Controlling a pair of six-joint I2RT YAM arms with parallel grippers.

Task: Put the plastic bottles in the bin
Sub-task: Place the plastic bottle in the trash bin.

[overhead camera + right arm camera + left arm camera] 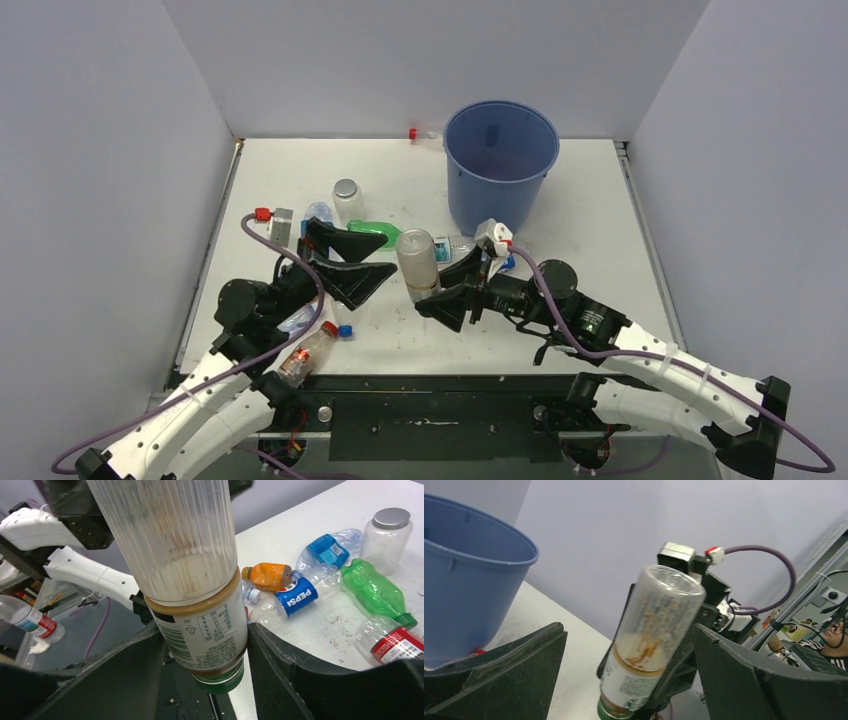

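The right gripper (434, 290) is clenched on a clear ribbed bottle (417, 262), gripping it at the labelled band near the neck and carrying it upside down, green cap pointing down and its base toward the overhead camera, at the centre of the top view. Brown residue streaks the inside of the bottle (175, 555), seen in the right wrist view between the right gripper (210, 667) and its black fingers (285, 665). The bottle sits to the lower left of the bin (495, 205), clear of its rim, above the white table (590, 230). The left gripper (366, 262) is spread wide and holds nothing; its camera looks past its fingers (514, 670) at the tilted bottle (651, 635), with the bin (464, 595) at the left of the frame. On the table lie a green bottle (375, 590), a Pepsi bottle (295, 597), an orange bottle (267, 576), a crumpled blue-labelled bottle (327, 550) and a red-labelled bottle (395, 642); a clear jar with a silver lid (385, 532) stands upright near them. A red-capped bottle (420, 134) lies at the back wall, just left of the bin. Another bottle with a red cap (308, 352) rests at the table's near edge, beside the left arm.
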